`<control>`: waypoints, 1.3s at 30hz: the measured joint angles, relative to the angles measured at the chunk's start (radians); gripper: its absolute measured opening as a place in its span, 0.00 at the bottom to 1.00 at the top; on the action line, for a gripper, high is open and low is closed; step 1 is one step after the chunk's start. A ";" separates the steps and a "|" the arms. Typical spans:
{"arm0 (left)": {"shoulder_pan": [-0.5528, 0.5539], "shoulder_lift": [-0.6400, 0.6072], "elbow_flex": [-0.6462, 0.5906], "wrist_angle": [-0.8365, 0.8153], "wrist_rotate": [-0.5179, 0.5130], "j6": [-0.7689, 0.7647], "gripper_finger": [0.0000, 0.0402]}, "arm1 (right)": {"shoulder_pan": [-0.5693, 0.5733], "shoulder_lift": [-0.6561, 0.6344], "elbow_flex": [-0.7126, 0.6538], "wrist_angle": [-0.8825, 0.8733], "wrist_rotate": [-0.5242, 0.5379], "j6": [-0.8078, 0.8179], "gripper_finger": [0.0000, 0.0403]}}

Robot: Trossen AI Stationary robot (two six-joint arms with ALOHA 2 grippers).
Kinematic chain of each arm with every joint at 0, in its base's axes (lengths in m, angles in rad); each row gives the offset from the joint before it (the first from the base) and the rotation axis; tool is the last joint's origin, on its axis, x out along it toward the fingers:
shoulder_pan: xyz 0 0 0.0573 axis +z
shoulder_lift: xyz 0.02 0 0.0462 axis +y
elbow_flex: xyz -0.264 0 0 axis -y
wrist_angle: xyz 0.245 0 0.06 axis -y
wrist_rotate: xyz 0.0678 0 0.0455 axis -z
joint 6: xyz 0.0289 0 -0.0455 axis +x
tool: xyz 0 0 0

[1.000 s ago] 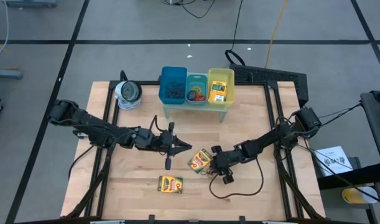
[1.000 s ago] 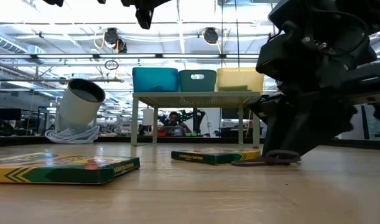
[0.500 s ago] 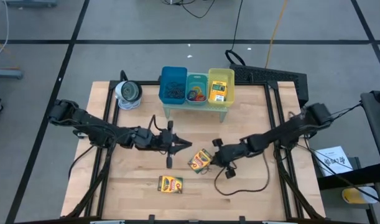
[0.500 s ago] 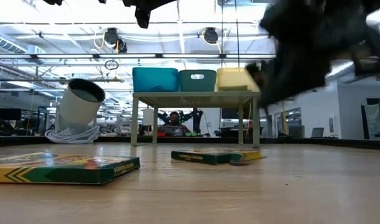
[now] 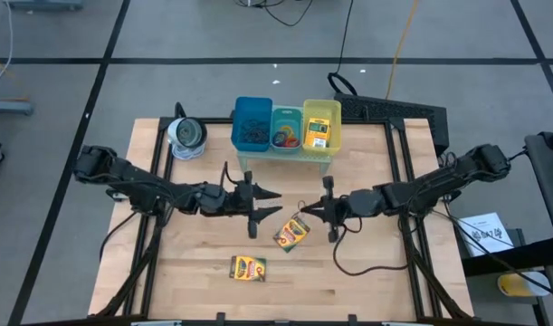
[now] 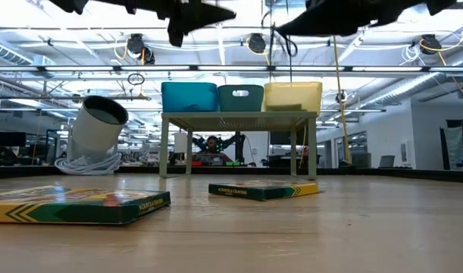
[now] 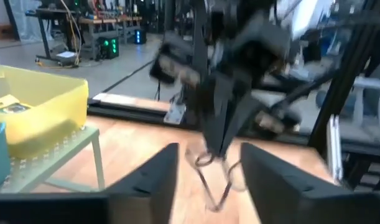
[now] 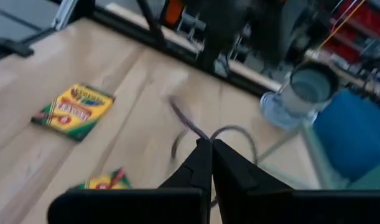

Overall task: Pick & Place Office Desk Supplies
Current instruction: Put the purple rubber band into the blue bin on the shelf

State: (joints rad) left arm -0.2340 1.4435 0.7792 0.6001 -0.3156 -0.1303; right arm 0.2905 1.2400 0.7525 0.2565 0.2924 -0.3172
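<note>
Two yellow-and-green crayon boxes lie flat on the table, one at mid-table (image 5: 292, 233) (image 6: 263, 189) and one nearer the front (image 5: 247, 268) (image 6: 76, 205). Another crayon box (image 5: 318, 134) sits in the yellow bin, and coloured ring bands (image 5: 285, 139) in the teal bin. My right gripper (image 5: 304, 211) (image 8: 208, 152) hovers above the mid-table box, shut on a thin dark wiry loop (image 8: 199, 130). My left gripper (image 5: 274, 205) (image 7: 211, 177) is open, level and facing it from the left, a short gap away. My right gripper pinches the wiry loop at one spot on its strand (image 8: 202, 138) between its two fingertips. The fingers reach level from the table's right side. The loop (image 7: 209, 160) is lifted clear and hangs slack below and ahead of the fingertips.
A small stand at the far edge carries the blue bin (image 5: 252, 124), the teal bin (image 5: 286, 119) and the yellow bin (image 5: 322, 116). A silvery-white roll (image 5: 185, 137) (image 6: 95, 136) lies at the far left. Bare wood shows along the near edge.
My right gripper has risen from the table beside the mid-table crayon box and moved toward the far side, carrying the wiry loop up clear of the wood. My left gripper has shifted slightly toward it. Both crayon boxes have stayed put.
</note>
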 joint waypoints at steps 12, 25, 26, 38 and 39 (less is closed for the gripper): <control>0.017 0.179 0.000 0.198 -0.010 0.139 0.74 | -0.065 0.008 0.000 0.134 -0.037 -0.066 0.00; 0.071 0.270 0.074 0.289 0.130 0.098 0.69 | -0.069 0.008 0.000 0.139 -0.064 -0.069 0.00; 0.071 0.275 0.088 0.285 0.137 0.103 0.69 | -0.069 0.008 0.000 0.140 -0.074 -0.069 0.00; 0.071 0.305 0.144 0.253 0.178 0.176 0.57 | -0.067 0.008 0.000 0.157 -0.141 -0.070 0.00; 0.071 0.305 0.144 0.253 0.189 0.177 0.53 | -0.067 0.008 0.000 0.159 -0.141 -0.072 0.00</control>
State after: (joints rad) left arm -0.1631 1.7481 0.9234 0.8531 -0.1268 0.0471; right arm 0.2237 1.2480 0.7525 0.4158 0.1516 -0.3889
